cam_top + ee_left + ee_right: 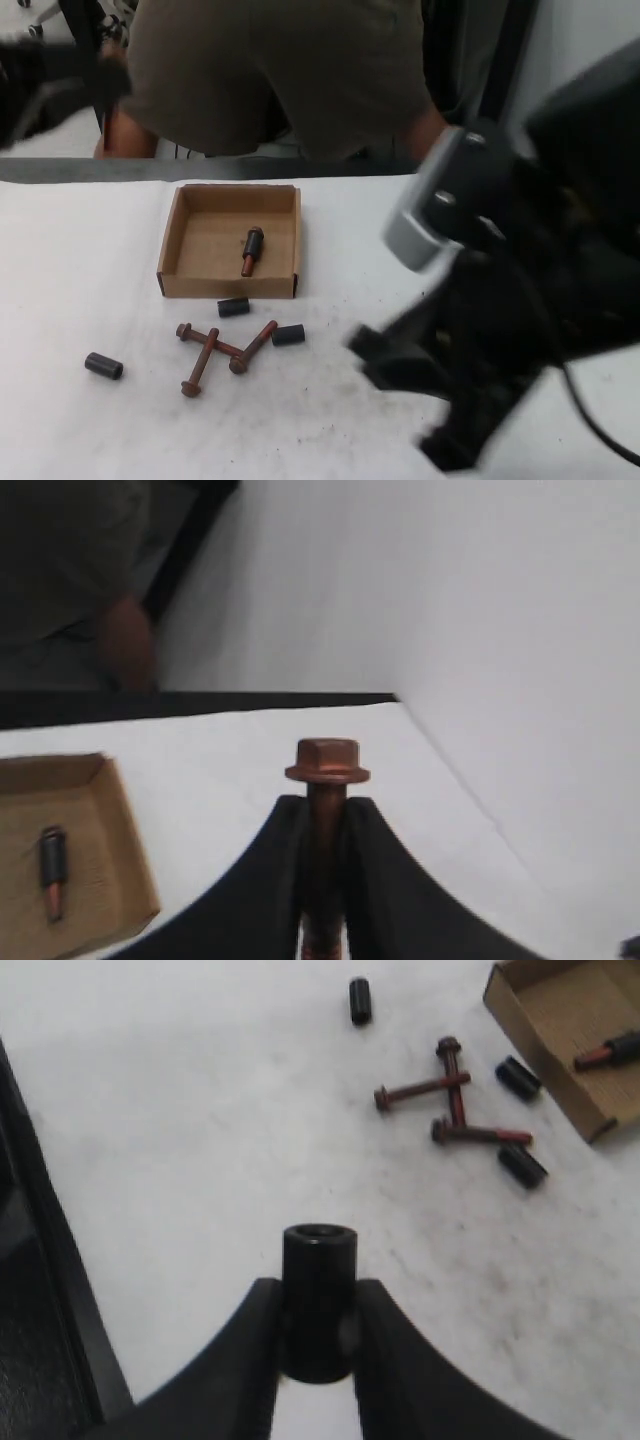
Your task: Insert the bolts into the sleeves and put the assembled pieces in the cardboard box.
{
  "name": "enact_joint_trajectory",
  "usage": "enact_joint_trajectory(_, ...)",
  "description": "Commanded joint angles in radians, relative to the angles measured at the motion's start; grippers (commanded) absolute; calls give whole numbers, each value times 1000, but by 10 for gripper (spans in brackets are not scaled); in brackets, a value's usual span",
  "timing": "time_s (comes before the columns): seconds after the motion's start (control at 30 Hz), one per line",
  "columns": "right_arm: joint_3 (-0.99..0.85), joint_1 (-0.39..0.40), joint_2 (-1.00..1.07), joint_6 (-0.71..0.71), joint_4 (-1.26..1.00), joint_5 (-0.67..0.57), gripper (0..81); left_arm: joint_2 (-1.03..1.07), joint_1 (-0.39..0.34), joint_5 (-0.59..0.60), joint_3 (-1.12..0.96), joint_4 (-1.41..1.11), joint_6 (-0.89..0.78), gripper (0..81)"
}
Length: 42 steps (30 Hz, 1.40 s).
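My left gripper (325, 812) is shut on a copper bolt (327, 768), its hex head sticking up past the fingertips, held above the bench. A black sleeve (318, 1290) stands with its bore facing out in my right gripper (318, 1295), which is shut on it. On the white bench lie three loose bolts (200, 362) (420, 1088) crossing each other, and three loose sleeves (288, 335) (233, 307) (103, 366). The cardboard box (178, 283) (125, 865) (545, 1030) holds one assembled piece (251, 250) (50, 868) (612, 1052).
A large dark arm (520, 330) with a grey camera housing (430, 215) hangs over the right side of the bench. Another dark arm part (50, 85) is at the far left. The bench's far edge (90, 170) runs behind the box.
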Motion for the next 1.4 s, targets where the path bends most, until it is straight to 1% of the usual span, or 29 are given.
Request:
enact_joint_trajectory(0.0,-3,-2,38,78,-143,-92,0,-21,-3,91,-1,-93,-40,8)
enact_joint_trajectory(0.13,-3,-2,71,202,-306,-104,0,-27,-3,149,-1,-96,-39,8)
enact_joint_trajectory(0.23,-3,-2,74,286,-404,-126,0,-27,-3,165,8,-99,-39,8)
enact_joint_trajectory(0.3,-3,-2,74,320,-444,-134,0,-33,-9,169,31,-127,-46,8)
enact_joint_trajectory(0.37,-3,-2,74,341,-467,-134,0,-36,-30,169,62,-165,-88,8)
enact_joint_trajectory(0.43,-3,-2,74,353,-482,-134,0,-36,-63,167,95,-230,-144,8)
enact_joint_trajectory(0.57,-3,-2,77,358,-481,-134,0,-36,-140,84,155,-439,-250,8)
enact_joint_trajectory(0.63,-3,-2,80,358,-481,-134,0,-36,-164,57,171,-515,-291,8)
enact_joint_trajectory(0.9,-3,-2,80,365,-484,-129,0,-36,-164,55,173,-505,-308,8)
enact_joint_trajectory(1.03,-3,-2,80,365,-510,-61,0,-36,-169,55,173,-505,-308,8)
enact_joint_trajectory(1.13,-3,-2,80,365,-552,-66,0,-36,-169,47,173,-505,-308,8)
enact_joint_trajectory(1.37,-3,-2,80,365,-559,-66,0,-44,-174,44,173,-505,-318,8)
